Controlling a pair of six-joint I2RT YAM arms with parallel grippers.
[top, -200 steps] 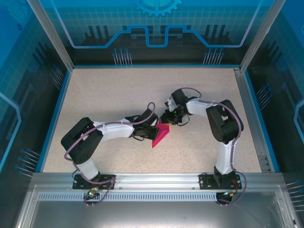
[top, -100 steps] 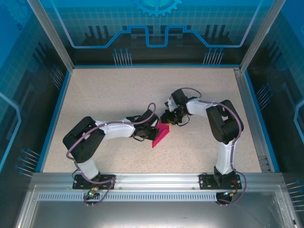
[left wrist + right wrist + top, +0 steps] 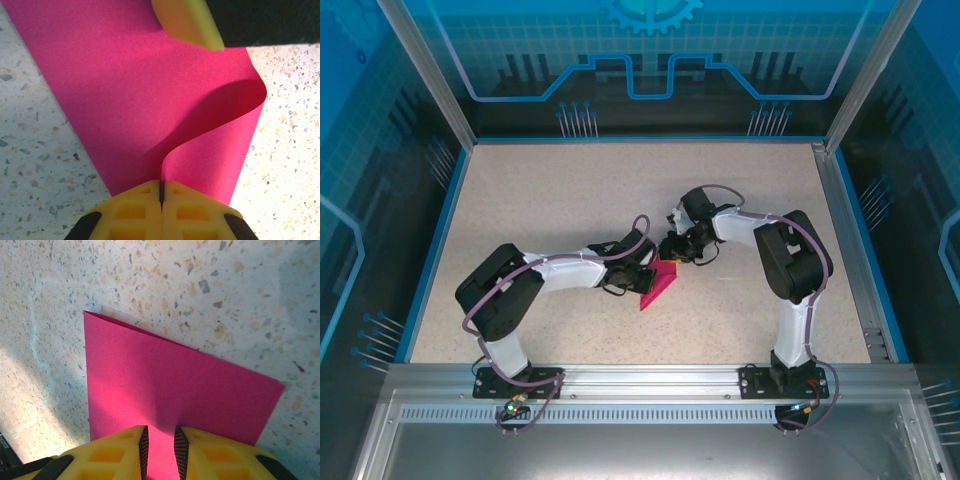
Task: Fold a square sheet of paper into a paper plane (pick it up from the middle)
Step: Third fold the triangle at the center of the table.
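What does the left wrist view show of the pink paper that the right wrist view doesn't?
Left wrist: the left hand shut on a flap of the pink paper that curls up off the sheet, another yellow finger at the far edge. Right wrist: the right hand, fingers slightly apart, over paper lying flat, two corners visible. Both: the same paper on the speckled table.

Centre is blocked: left gripper [image 3: 643, 280] and right gripper [image 3: 670, 256] meet over the folded magenta-pink paper plane [image 3: 658, 288]. Left arm [image 3: 560, 272] lies off at 8 o'clock, right arm [image 3: 790, 255] at 3. Speckled beige tabletop [image 3: 570, 195] is free from 10 to 2 and at 6. Blue-tinted clear walls [image 3: 650, 60] bound it.
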